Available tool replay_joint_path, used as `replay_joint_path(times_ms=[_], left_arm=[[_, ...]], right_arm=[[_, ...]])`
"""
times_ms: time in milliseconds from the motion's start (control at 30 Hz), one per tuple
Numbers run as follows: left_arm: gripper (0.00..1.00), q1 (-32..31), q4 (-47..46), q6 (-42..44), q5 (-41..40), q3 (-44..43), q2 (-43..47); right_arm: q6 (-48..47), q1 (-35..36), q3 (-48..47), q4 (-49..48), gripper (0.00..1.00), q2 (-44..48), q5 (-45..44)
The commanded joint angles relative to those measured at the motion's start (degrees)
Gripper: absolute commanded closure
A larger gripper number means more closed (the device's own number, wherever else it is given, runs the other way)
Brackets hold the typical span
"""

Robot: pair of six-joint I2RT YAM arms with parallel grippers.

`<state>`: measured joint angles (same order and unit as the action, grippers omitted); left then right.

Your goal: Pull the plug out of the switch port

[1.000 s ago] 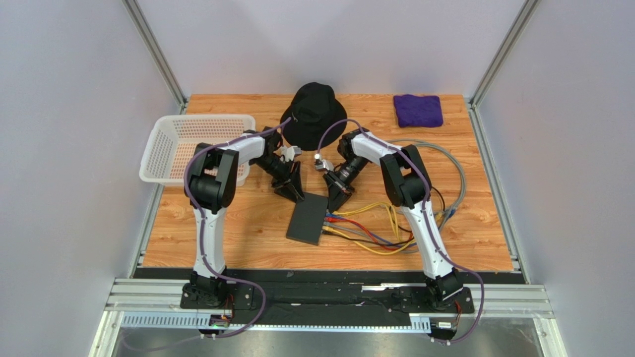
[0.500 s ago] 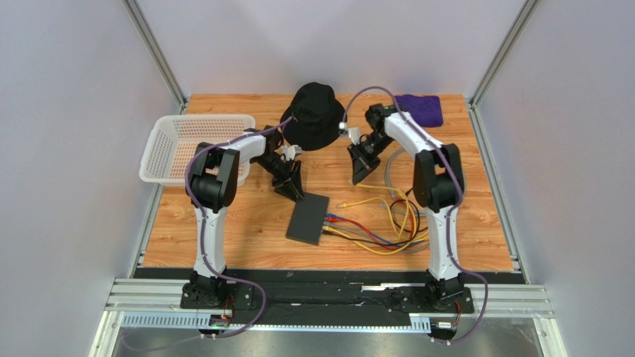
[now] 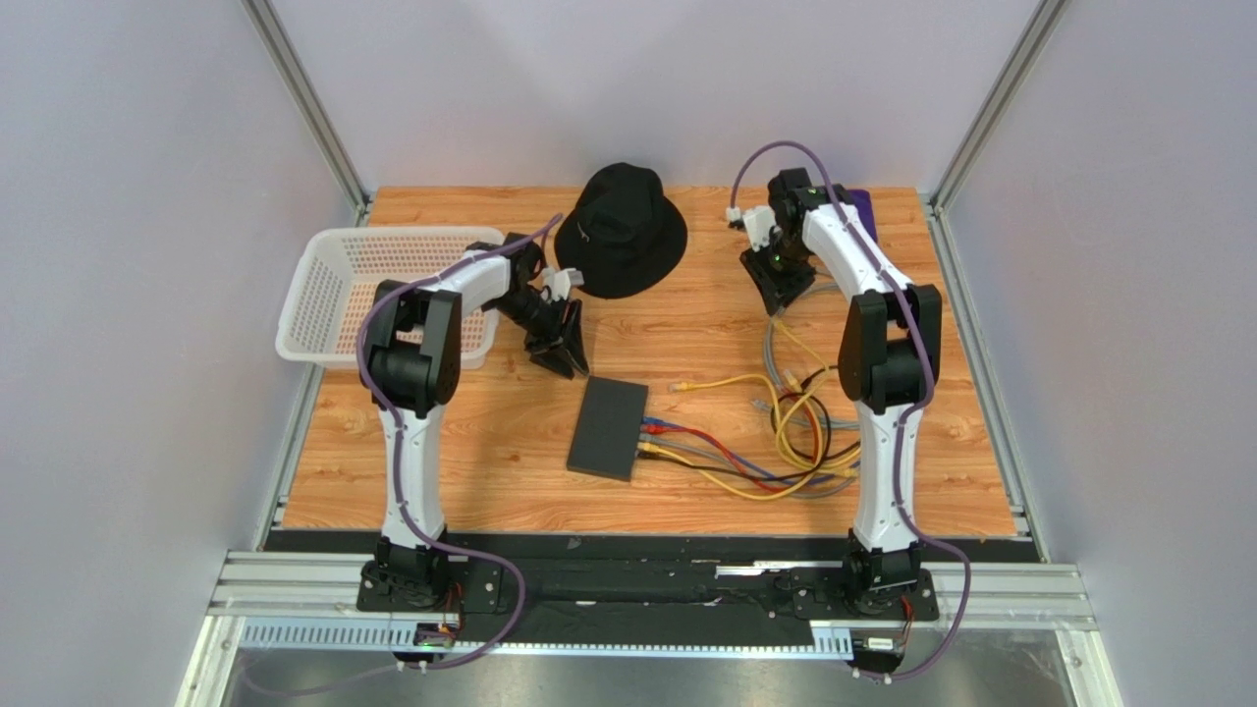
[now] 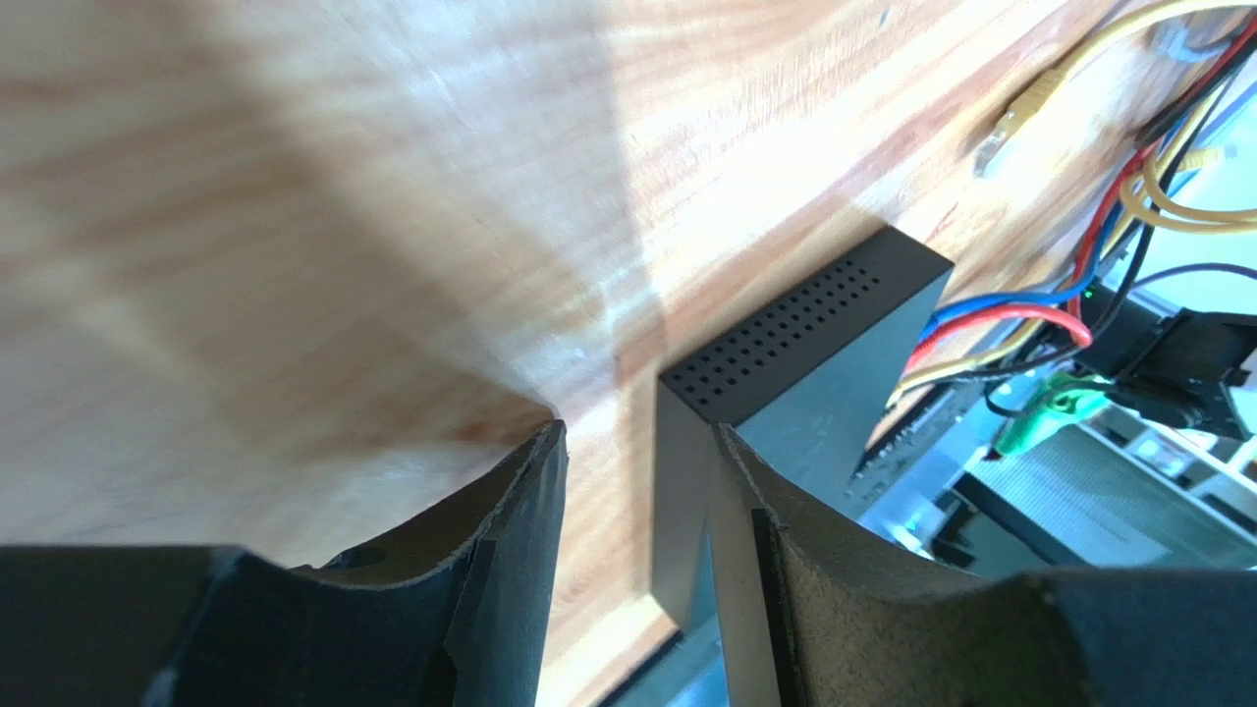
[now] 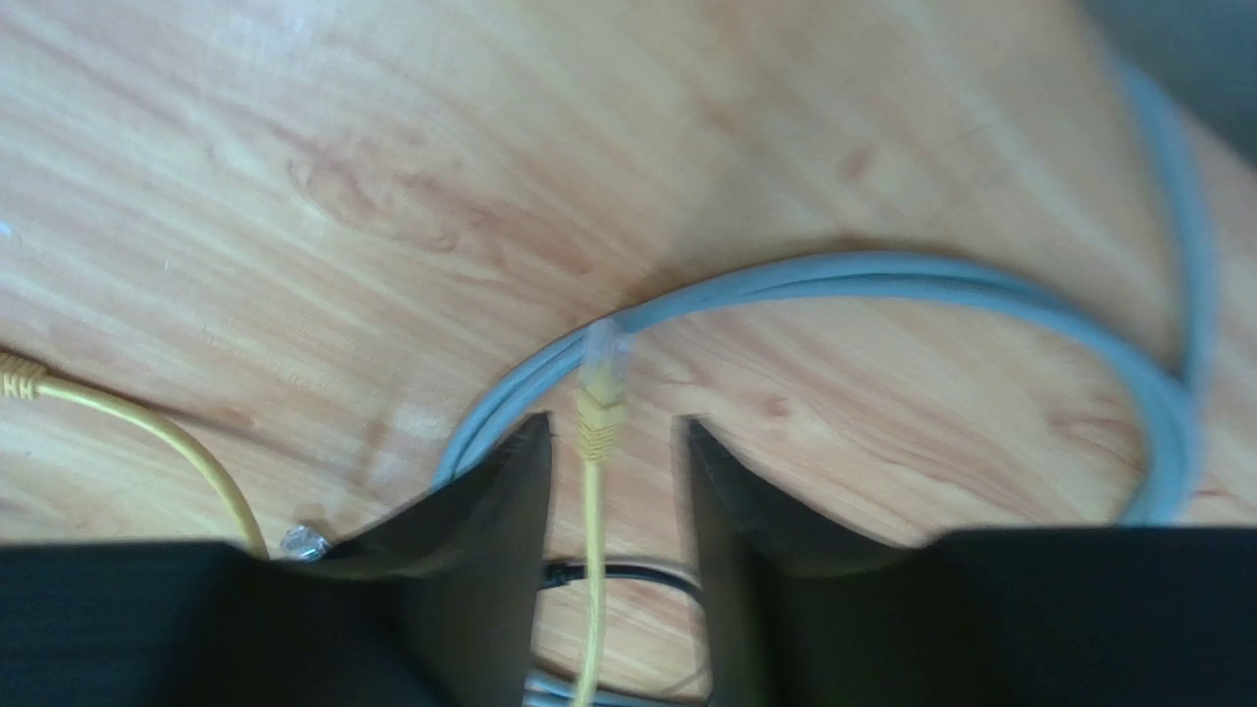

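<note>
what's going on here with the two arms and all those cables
The job here is unplugging a cable from the black switch. The left gripper hovers open just beyond its far corner. The right gripper is far off near the purple cloth, open, with a loose yellow plug showing between its fingers. Red, blue and yellow cables are plugged into the switch.

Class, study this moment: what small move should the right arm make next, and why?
Probably lift the right gripper straight up and clear. Its jaws stand wider than the yellow plug between them, so nothing seems held, and in the top view that plug is far from the switch, already out of its port.
</note>
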<state>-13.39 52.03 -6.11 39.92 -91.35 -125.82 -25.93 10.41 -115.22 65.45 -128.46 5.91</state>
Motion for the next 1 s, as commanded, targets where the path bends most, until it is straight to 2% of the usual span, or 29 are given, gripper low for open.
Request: replay_joint_path(times_ms=[0, 133, 233, 300, 400, 500, 600, 633, 667, 800, 967], left_arm=[[0.50, 0.64, -4.47, 4.61, 0.59, -0.42, 3.47], [0.45, 0.64, -10.71, 3.22, 5.25, 3.80, 11.29], [0.41, 0.47, -13.97, 0.50, 5.34, 7.58, 15.25], [0.39, 0.29, -14.50, -0.57, 4.91, 9.78, 16.30], [0.38, -0.15, -14.15, -2.15, 2.45, 11.98, 15.96], [0.38, -0.15, -12.75, -2.85, -1.24, 12.51, 14.73], [0.38, -0.15, -12.30, -2.68, -0.47, 12.95, 13.85], [0.39, -0.15, -12.04, -2.59, -0.28, 13.13, 13.50], [0.39, -0.15, -11.95, -2.42, -0.28, 13.04, 13.32], [0.40, -0.15, -12.48, -2.24, -0.46, 13.74, 12.44], [0.41, -0.06, -12.40, -1.72, -1.69, 13.84, 12.27]], right_arm=[[2.46, 0.39, -13.26, 2.73, 0.49, 1.19, -0.31], [5.45, 3.20, -13.20, 2.67, 0.37, 7.34, 11.63], [6.07, 6.89, -8.20, 4.15, 0.37, 11.74, 20.94], [6.94, 10.13, -2.16, 5.82, 0.37, 13.06, 23.26], [5.81, 13.48, 7.15, 7.23, 0.44, 13.33, 27.21], [5.63, 15.16, 11.06, 8.29, 0.55, 10.87, 31.87], [5.81, 15.95, 10.90, 8.82, 0.72, 7.01, 33.91], [5.98, 16.21, 9.67, 8.90, 0.87, 6.04, 31.29], [5.98, 16.56, 9.14, 9.08, 0.92, 3.94, 29.87], [5.90, 17.44, 6.77, 9.52, 0.98, -0.29, 29.60], [5.72, 20.34, 1.33, 10.13, 0.99, -5.91, 30.65]])
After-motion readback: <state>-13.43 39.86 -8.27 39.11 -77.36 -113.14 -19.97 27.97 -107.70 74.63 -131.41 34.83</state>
